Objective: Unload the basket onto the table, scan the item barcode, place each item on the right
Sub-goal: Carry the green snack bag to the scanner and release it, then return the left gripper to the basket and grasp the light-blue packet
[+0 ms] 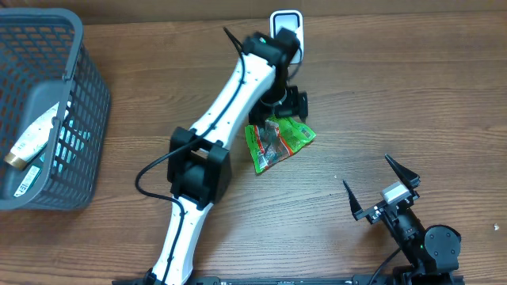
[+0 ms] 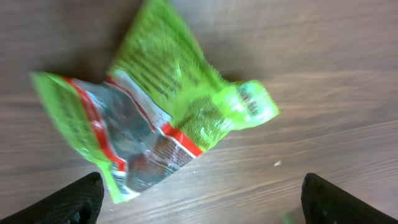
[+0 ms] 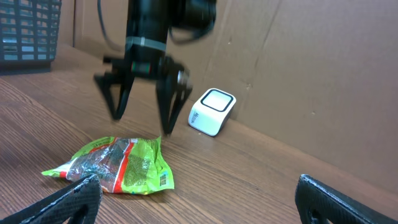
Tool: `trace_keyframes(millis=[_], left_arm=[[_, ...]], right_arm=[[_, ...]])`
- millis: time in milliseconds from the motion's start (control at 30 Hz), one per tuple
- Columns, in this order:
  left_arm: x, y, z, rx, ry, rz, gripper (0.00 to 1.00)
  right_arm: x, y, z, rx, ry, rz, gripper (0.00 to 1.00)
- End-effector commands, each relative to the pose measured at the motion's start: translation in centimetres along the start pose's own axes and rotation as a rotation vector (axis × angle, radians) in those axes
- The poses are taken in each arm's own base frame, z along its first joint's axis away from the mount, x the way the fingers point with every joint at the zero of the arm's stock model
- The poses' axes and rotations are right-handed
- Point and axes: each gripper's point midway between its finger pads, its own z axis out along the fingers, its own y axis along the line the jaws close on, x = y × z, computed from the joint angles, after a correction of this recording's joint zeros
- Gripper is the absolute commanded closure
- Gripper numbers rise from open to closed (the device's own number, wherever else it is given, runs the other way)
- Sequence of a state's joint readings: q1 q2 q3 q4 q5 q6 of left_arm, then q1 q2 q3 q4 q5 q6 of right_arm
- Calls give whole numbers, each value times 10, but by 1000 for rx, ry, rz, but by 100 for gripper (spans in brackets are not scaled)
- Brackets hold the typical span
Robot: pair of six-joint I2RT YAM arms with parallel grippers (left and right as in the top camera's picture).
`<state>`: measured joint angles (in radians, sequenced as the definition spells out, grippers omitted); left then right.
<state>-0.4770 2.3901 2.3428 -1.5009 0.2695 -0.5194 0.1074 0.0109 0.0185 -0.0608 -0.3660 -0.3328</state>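
The left arm [image 1: 236, 93] has white links, black joints and a black cable [image 1: 139, 180]; the right arm [image 1: 432, 241] is black, fingers [image 1: 398, 167] pointed.

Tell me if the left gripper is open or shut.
Open. On the left gripper the black fingers stand spread over the crumpled green foil packet, which lies on the wooden table, not clamped between them.

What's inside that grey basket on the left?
A white tube with a gold cap lies in the basket; its mesh wall hides whatever else is there.

grey basket [image 1: 89, 89] | far L on wood table [image 1: 412, 87] | bottle [image 1: 36, 134] inside
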Motion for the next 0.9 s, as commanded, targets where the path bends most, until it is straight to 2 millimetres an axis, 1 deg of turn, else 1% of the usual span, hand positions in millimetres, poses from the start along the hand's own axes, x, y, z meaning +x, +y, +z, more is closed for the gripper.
trace_keyframes(millis=[0,67,100,133,167,233,267,300,367,400,500,567,633,733,867], left_arm=[[-25,0,-105,91,-260,54,7],[-31,7,-151,117,-376,54,7],[-32,14,-176,130,-438,45,6],[-33,22,-196,136,-491,32,5],[-34,34,-219,139,-549,11,5],[-32,65,-259,122,-654,-50,4],[-30,83,-275,111,-693,-87,4],[-26,101,-288,96,-719,-123,4],[-16,149,-311,45,-764,-232,4],[-9,176,-320,13,-778,-295,3],[3,240,-341,-31,-821,-419,3],[10,279,-351,-32,-841,-513,2],[20,318,-356,-50,-850,-609,2],[37,369,-353,-94,-833,-741,2],[61,426,-335,-216,-752,-891,0]], right_arm=[[2,1,0,1,-3,11,0],[2,1,0,1,-3,11,0],[2,1,0,1,-3,11,0],[2,1,0,1,-3,11,0],[2,1,0,1,-3,11,0],[2,1,0,1,-3,11,0],[2,1,0,1,-3,11,0],[2,1,0,1,-3,11,0],[2,1,0,1,-3,11,0],[2,1,0,1,-3,11,0],[2,1,0,1,-3,11,0],[2,1,0,1,-3,11,0],[2,1,0,1,-3,11,0],[2,1,0,1,-3,11,0],[2,1,0,1,-3,11,0]])
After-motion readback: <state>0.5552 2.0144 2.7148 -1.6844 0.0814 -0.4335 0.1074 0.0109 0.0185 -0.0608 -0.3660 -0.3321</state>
